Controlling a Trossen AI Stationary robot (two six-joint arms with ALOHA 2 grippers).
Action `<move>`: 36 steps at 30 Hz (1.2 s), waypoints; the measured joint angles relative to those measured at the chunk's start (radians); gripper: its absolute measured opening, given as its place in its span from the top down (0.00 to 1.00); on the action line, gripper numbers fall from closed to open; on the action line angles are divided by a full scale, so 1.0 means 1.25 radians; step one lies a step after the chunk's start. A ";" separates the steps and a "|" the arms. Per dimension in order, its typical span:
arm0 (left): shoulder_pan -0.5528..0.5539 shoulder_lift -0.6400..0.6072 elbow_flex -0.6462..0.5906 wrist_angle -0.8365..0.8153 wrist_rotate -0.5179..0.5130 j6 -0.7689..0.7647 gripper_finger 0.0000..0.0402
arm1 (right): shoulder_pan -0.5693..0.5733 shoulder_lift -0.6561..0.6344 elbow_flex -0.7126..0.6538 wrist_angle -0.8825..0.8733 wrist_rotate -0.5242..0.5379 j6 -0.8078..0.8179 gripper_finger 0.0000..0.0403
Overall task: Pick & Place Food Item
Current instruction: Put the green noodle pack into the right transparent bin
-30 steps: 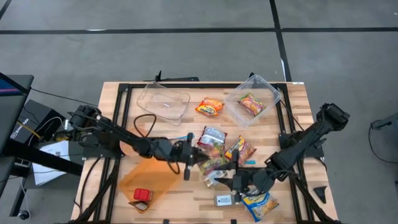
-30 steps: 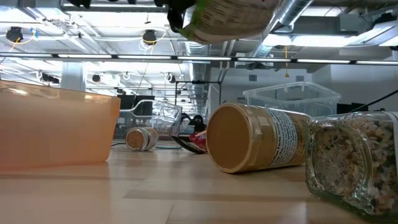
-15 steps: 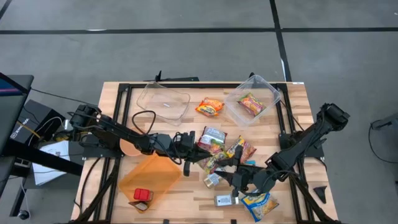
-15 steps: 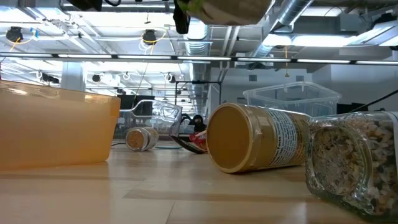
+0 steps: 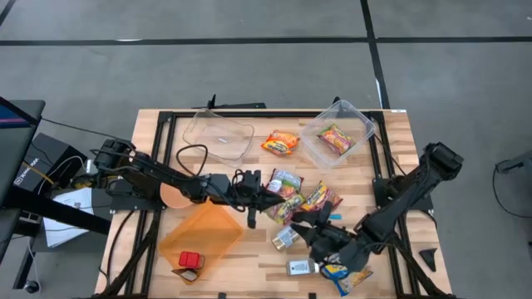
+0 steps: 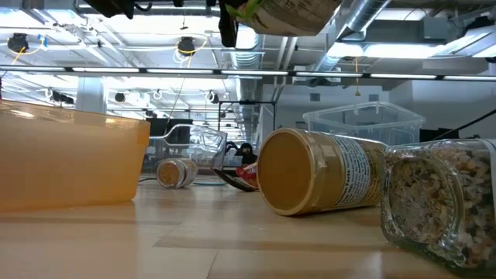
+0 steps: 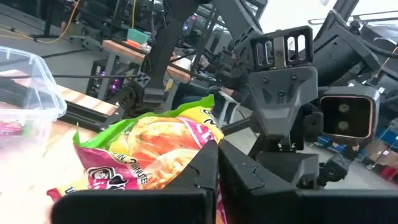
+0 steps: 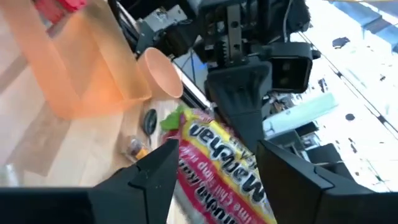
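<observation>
A noodle packet point(image 5: 287, 208), yellow and pink with a green edge, hangs above the middle of the table. My left gripper point(image 5: 268, 201) reaches in from the table's left and is shut on it. My right gripper point(image 5: 309, 223) faces it from the near right and stands open, one finger point(image 8: 155, 171) on each side of the packet point(image 8: 217, 165). I cannot tell whether those fingers touch it. In the low view the packet point(image 6: 291, 12) shows at the top, well above the tabletop. My left gripper pinches the packet's end edge point(image 7: 202, 146) between its two shut fingers point(image 7: 242, 177). The fingers come level from the table's left. The packet sticks out beyond the fingertips toward the right arm, lifted clear of the table.
An orange bin point(image 5: 204, 237) with a red item point(image 5: 189, 260) stands near left. Two clear tubs point(image 5: 218, 134) point(image 5: 357, 116) stand at the back, and one holds a packet point(image 5: 335, 138). More packets point(image 5: 280, 143) point(image 5: 320, 198), jars point(image 6: 318, 182) point(image 6: 442, 201) and a snack bag point(image 5: 345, 274) lie around.
My left gripper has rolled and carried the packet a little toward the far edge and upward. The packet has turned with it. My right gripper has rolled about its own axis and swung toward the packet's near right side.
</observation>
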 joint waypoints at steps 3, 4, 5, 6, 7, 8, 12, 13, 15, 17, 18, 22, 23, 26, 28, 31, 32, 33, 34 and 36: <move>0.000 0.000 0.000 0.011 0.007 -0.001 1.00 | -0.012 0.031 0.033 -0.023 0.006 -0.020 0.47; 0.000 0.000 0.000 0.012 0.015 -0.001 1.00 | -0.016 0.043 0.047 -0.030 0.017 -0.030 0.47; 0.000 0.000 0.000 0.013 0.021 -0.001 1.00 | -0.018 0.053 0.060 -0.039 0.034 -0.040 0.47; 0.000 0.000 0.000 0.012 0.022 -0.001 1.00 | -0.018 0.065 0.076 -0.047 0.052 -0.049 0.47; 0.000 0.000 0.000 0.012 0.022 -0.001 1.00 | -0.018 0.077 0.090 -0.057 0.070 -0.052 0.47; 0.000 0.000 0.000 0.012 0.022 -0.001 1.00 | -0.018 0.091 0.104 -0.072 0.090 -0.053 0.47; 0.000 0.000 0.000 0.011 0.022 0.009 1.00 | -0.016 0.145 0.150 -0.123 0.175 -0.053 0.47; 0.000 0.000 0.000 0.011 0.023 0.016 1.00 | -0.016 0.158 0.160 -0.123 0.194 -0.055 0.47; 0.000 0.000 0.000 0.006 0.022 0.025 1.00 | -0.011 0.181 0.172 -0.129 0.228 -0.072 0.47; 0.005 0.000 0.000 0.002 0.023 0.042 1.00 | -0.006 0.199 0.187 -0.130 0.257 -0.092 0.47; 0.009 0.000 0.001 -0.003 0.023 0.045 1.00 | -0.003 0.204 0.195 -0.128 0.266 -0.092 0.47; 0.033 0.000 0.001 -0.020 0.027 0.045 1.00 | 0.017 0.207 0.228 -0.125 0.278 -0.076 0.47; 0.039 0.000 0.001 -0.022 0.027 0.045 1.00 | 0.023 0.207 0.234 -0.125 0.279 -0.070 0.47; 0.053 0.000 0.001 -0.032 0.025 0.045 1.00 | 0.038 0.207 0.246 -0.126 0.278 -0.054 0.47; 0.060 -0.004 0.001 -0.035 0.022 0.046 1.00 | 0.044 0.207 0.248 -0.125 0.278 -0.052 0.47; 0.063 -0.024 0.001 -0.061 0.029 0.047 1.00 | 0.045 0.207 0.248 -0.145 0.276 -0.034 0.47; 0.062 -0.037 0.001 -0.080 0.031 0.047 1.00 | 0.042 0.207 0.248 -0.156 0.276 -0.026 0.47; 0.060 -0.047 0.001 -0.087 0.037 0.047 1.00 | 0.039 0.207 0.248 -0.166 0.276 -0.020 0.47; 0.057 -0.059 0.001 -0.093 0.041 0.047 1.00 | 0.036 0.207 0.248 -0.177 0.276 -0.013 0.47; 0.049 -0.082 0.001 -0.109 0.044 0.048 1.00 | 0.029 0.207 0.248 -0.185 0.275 -0.010 0.47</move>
